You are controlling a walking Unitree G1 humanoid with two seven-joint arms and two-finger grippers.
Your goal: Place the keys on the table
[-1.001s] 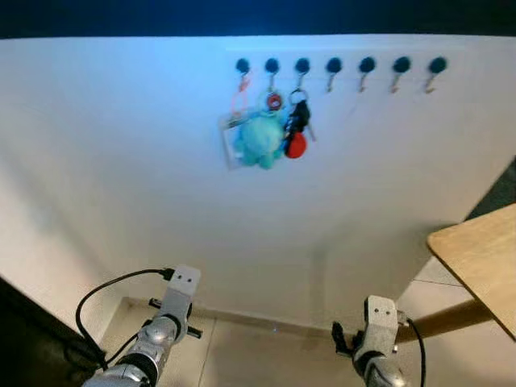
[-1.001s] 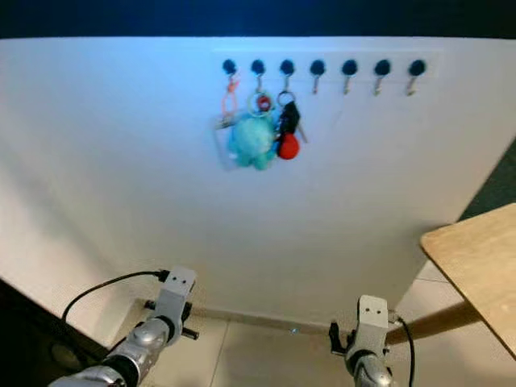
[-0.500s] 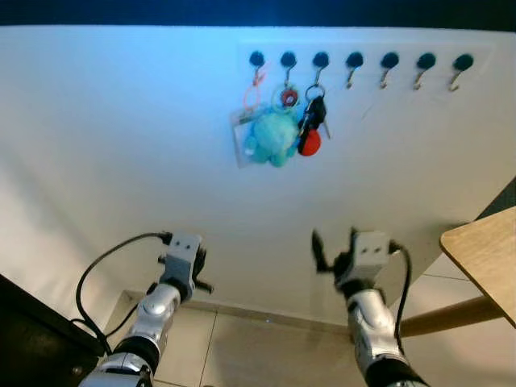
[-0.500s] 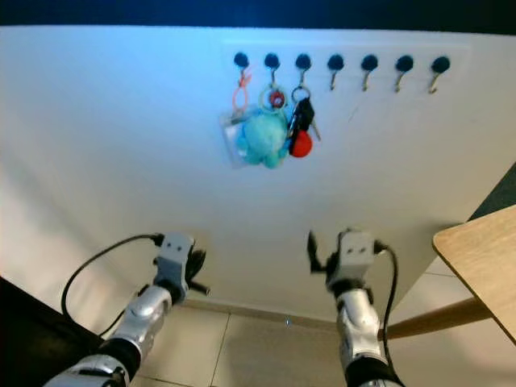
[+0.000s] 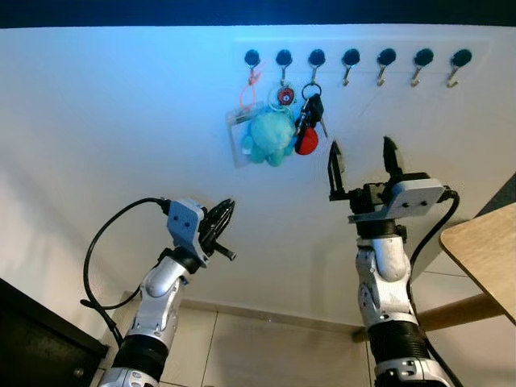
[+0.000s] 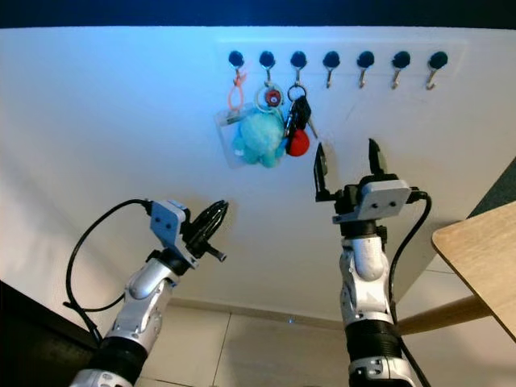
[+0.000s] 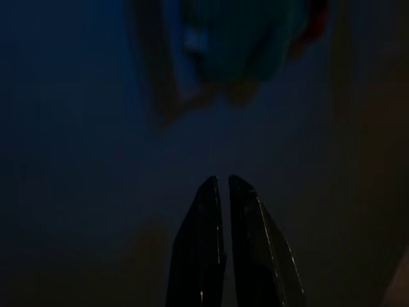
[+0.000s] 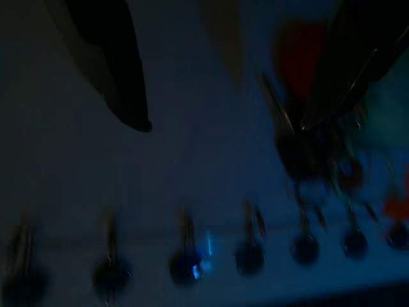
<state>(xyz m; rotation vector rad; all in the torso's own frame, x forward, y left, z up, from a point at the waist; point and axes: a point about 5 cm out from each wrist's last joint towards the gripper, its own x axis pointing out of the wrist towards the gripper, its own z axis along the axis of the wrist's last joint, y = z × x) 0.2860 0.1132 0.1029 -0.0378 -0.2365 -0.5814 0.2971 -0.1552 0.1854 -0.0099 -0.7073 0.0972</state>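
Note:
A bunch of keys (image 5: 311,121) with a black fob and a red tag hangs from the third hook of a row on the white wall. Beside it hang a teal plush toy (image 5: 269,135) and a clear card holder (image 5: 239,139) on an orange loop. My right gripper (image 5: 363,160) is raised and open, fingers pointing up, just right of and below the keys, holding nothing. My left gripper (image 5: 225,211) is shut and empty, lower left of the plush. In the dark right wrist view the keys (image 8: 313,144) appear blurred near one finger.
A row of black-knobbed hooks (image 5: 385,58) runs along the wall's top; the right ones are bare. A wooden table (image 5: 486,252) juts in at the right edge, below and right of my right arm. Tiled floor (image 5: 266,355) lies below.
Both arms have risen from low near the floor. The right gripper has climbed to just beside the keys and stands open. The left gripper has lifted towards the plush.

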